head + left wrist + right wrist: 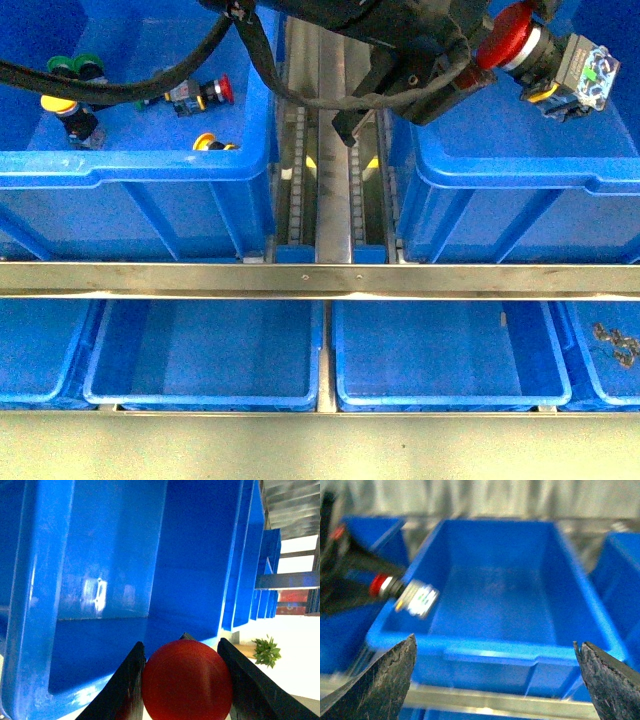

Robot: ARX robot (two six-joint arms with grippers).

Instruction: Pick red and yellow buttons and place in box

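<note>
My left gripper (497, 42) reaches across from the top and is shut on the red button (517, 38). The button's grey body sticks out to the right over the right-hand box (520, 167). In the left wrist view the red cap (187, 675) fills the gap between the two black fingers (125, 685). More buttons lie in the left crate (130, 168): a red one (215, 92) and two yellow ones (58, 104) (210, 142). My right gripper (495, 680) is open in front of the box (490, 652) and holds nothing. It sees the held button (382, 584).
Green-capped switches (72, 66) lie at the back of the left crate. A roller track (335, 200) runs between the two crates. A steel rail (320, 280) crosses in front, with shallow blue trays (200, 398) (450, 400) below it. Metal parts (615, 345) lie in the far-right tray.
</note>
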